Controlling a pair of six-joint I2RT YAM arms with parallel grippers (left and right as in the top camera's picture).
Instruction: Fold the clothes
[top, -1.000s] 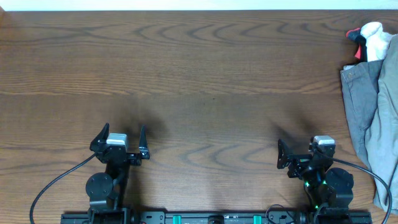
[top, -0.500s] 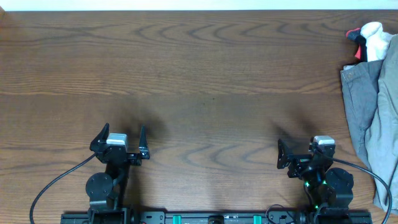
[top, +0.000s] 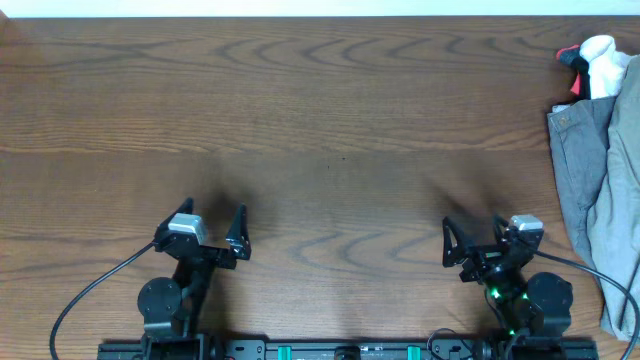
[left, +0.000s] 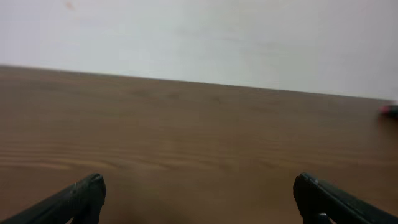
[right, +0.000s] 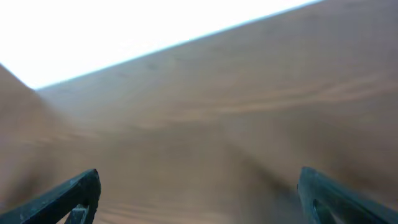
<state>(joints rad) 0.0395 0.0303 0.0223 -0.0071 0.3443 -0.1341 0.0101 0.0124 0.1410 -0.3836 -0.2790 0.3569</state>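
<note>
Dark brown wood grain runs across the overhead view, where the tabletop (top: 320, 120) carries both arms at its near edge. The left claw (top: 214, 212) and the right claw (top: 472, 230) each stand spread wide with nothing between the fingers. The clothes (top: 622, 215), a pale khaki-green pair of shorts, lie bunched at the right edge, partly cut off, against a darker grey garment (top: 570, 175); which lies on top I cannot tell. A small white-and-red cloth item (top: 598, 60) sits in the far right corner.

From the left wrist, two black fingers (left: 81, 199) splay over plain wood, with a white wall beyond.

The right wrist view is blurred; its fingers (right: 68, 199) are also wide apart, with no cloth in sight.

I'd judge the shorts light, soft and limp, likely to sag and drag. The firmest hold should be a thick seam, the waistband or a leg hem, and the right claw is nearer.
</note>
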